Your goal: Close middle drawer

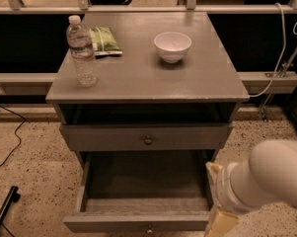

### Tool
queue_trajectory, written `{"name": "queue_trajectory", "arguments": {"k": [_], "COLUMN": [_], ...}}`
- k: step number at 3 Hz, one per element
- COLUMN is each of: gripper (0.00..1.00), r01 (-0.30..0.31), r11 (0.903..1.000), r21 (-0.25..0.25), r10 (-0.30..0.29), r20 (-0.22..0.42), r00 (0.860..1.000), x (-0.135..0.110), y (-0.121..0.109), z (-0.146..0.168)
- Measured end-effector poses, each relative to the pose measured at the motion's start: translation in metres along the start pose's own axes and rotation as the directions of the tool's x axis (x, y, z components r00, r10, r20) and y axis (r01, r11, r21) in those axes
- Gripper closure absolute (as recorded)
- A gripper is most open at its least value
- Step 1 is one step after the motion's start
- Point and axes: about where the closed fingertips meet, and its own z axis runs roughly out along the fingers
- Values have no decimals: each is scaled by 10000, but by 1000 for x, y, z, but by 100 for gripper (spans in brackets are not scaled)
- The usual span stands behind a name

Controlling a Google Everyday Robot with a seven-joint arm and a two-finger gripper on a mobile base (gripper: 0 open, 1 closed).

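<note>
Closing seemed not yet begun in the camera view: the middle drawer (138, 222) stood pulled far out beyond the front edge of the tabletop (138, 78). The gripper (218, 226) hung just beside its right end, below the front right corner; its grasp I could not tell. Counted: one upper drawer (108, 138), one water bottle (82, 53), one white bowl (172, 46), one green snack bag (104, 40).

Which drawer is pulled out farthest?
The middle drawer, box fully exposed, the tool beside its front corner; the upper drawer barely protrudes.
</note>
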Motion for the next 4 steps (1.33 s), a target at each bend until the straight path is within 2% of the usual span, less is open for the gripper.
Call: {"name": "queue_trajectory", "arguments": {"k": [1,2,3,4], "gripper": [0,0,0,0], "r01": [-501,-770,-659,-483], "r11": [9983,9947,9966,9935], "r21": [286,681,496,1027], "r10": [451,588,520,101], "r20": [1565,2379,2422,3435], "r00": [9866,9695,9688,9391], "x": [15,25,31,34], "y": [17,14,8,10], "z": [43,56,83,140]}}
